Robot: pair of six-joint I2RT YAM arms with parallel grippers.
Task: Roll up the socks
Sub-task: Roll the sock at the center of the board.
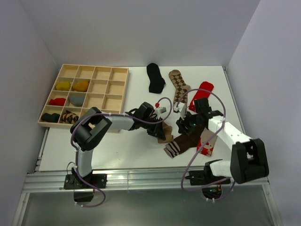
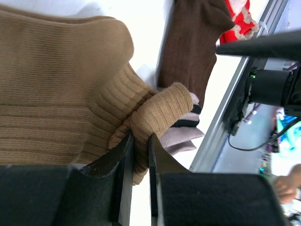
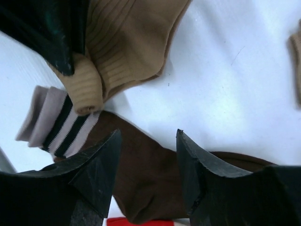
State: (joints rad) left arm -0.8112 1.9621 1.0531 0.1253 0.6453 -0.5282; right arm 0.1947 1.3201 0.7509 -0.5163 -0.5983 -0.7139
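My left gripper [image 2: 139, 141] is shut on a folded edge of the tan sock [image 2: 56, 94], which lies bunched at mid-table [image 1: 165, 135]. Right beside it lies the dark brown sock [image 3: 150, 179] with its striped cuff [image 3: 56, 122] next to the tan fold. My right gripper [image 3: 148, 136] stands open just above the dark brown sock [image 1: 181, 143], with nothing between its fingers. A black sock [image 1: 155, 77], a brown argyle sock [image 1: 178, 84] and a red sock [image 1: 200, 92] lie at the back of the table. Another red sock [image 1: 205, 147] lies under my right arm.
A pale wooden grid tray [image 1: 120, 87] stands at the back left, with several rolled socks in its left compartments. The table's front metal rail [image 2: 221, 122] runs close to the striped cuff. Walls close in on both sides.
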